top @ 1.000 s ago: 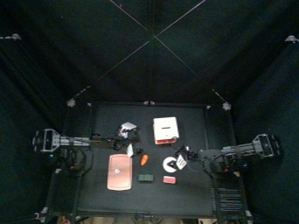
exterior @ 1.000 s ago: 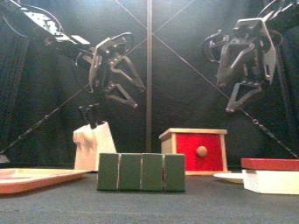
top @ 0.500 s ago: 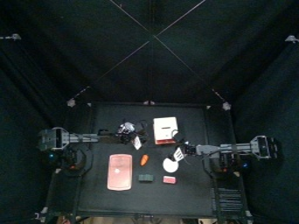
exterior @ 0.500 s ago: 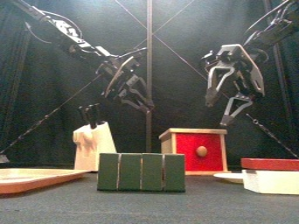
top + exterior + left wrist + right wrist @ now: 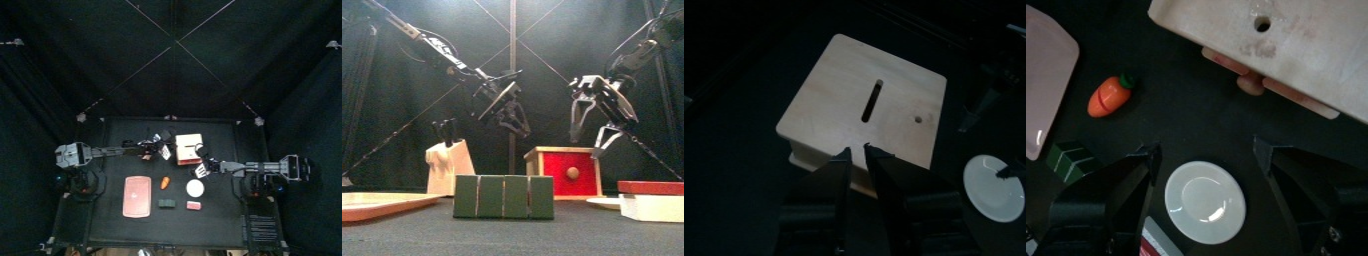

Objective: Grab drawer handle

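The drawer (image 5: 190,147) is a cream box with a red front (image 5: 565,170) and stands at the table's middle. Its round handle (image 5: 572,172) sticks out of the red front and shows as a small knob (image 5: 1249,84) in the right wrist view. My right gripper (image 5: 1207,150) hangs wide open just in front of and above the handle (image 5: 596,122), touching nothing. Just left of the drawer's cream top (image 5: 865,105) hovers my left gripper (image 5: 859,152), its jaws open but close together with nothing between them (image 5: 509,108).
A carrot (image 5: 1110,95), a white plate (image 5: 1204,203) and a green block (image 5: 502,196) lie in front of the drawer. A pink tray (image 5: 135,196) is at the front left. A cream block (image 5: 449,168) stands left of the drawer, a red-topped white block (image 5: 652,202) at the right.
My left arm has reached toward the drawer while its jaws narrowed. My right arm has come down and inward to the drawer's front, jaws still wide.
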